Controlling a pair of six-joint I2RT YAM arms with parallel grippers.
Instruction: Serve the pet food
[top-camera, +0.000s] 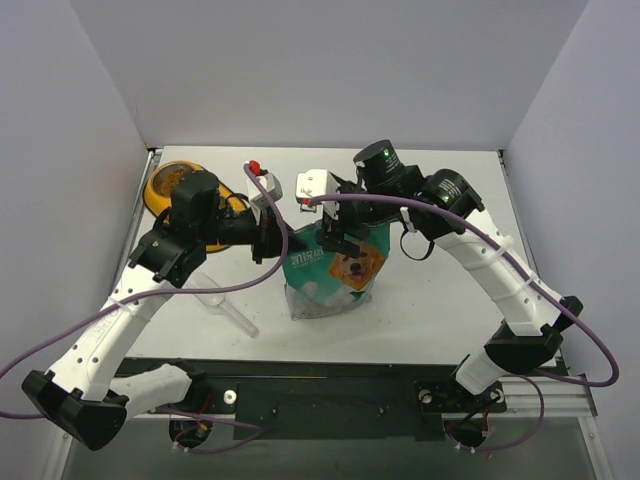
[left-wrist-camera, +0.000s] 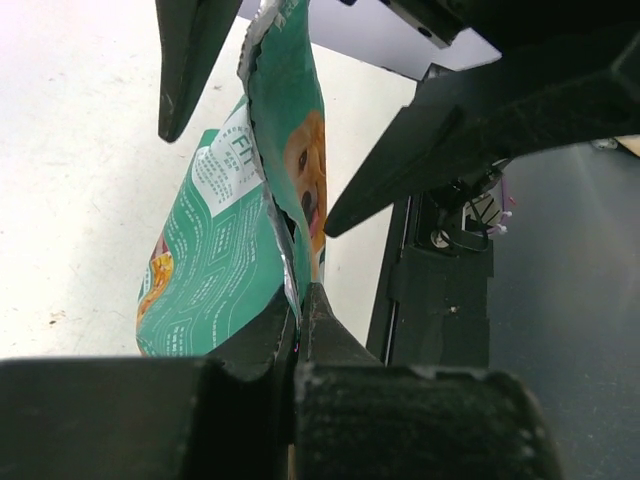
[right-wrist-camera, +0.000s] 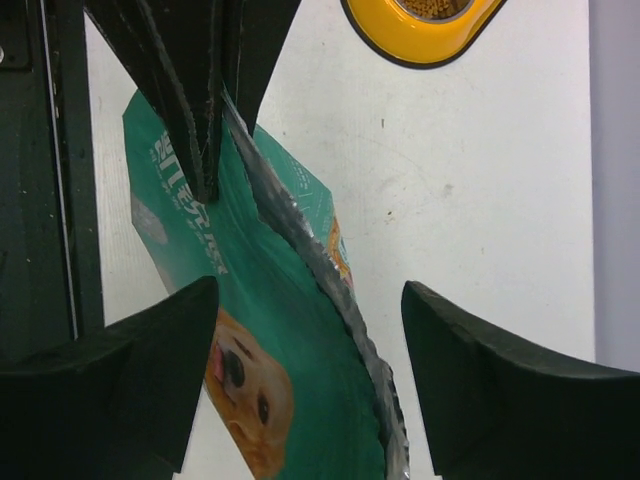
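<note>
While the left gripper (left-wrist-camera: 300, 305) pinches one end of the pouch's (left-wrist-camera: 215, 270) torn top edge with its jaws fully together, the right gripper (right-wrist-camera: 310, 290) hangs wide open astride that same edge further along. One finger is on each side, and neither seems to touch it.

The step in hand looks like taking a second hold so the mouth can be parted. To do it well, the right fingers should close on one wall of the mouth only. Clamping both layers would seal the pouch rather than open it. The bite should sit just below the ragged silver rim and apart from the left pinch, so there is slack to spread. Any pull should then be gentle and sideways, with the pouch upright, since the film is limp and a tilt could spill it.

No pet food shows inside the pouch. It stands mid-counter (top-camera: 440, 310), held up by its top edge. The pouch is teal and white with a golden dog's face and a foil lining at the tear. Its lower part looks fuller than the flat top, so the contents probably lie low. The yellow feeder (top-camera: 155, 190) waits at the far left, and the right wrist view shows something brownish and grainy in one bowl, perhaps food. A clear scoop (top-camera: 225, 300) lies near the pouch.
</note>
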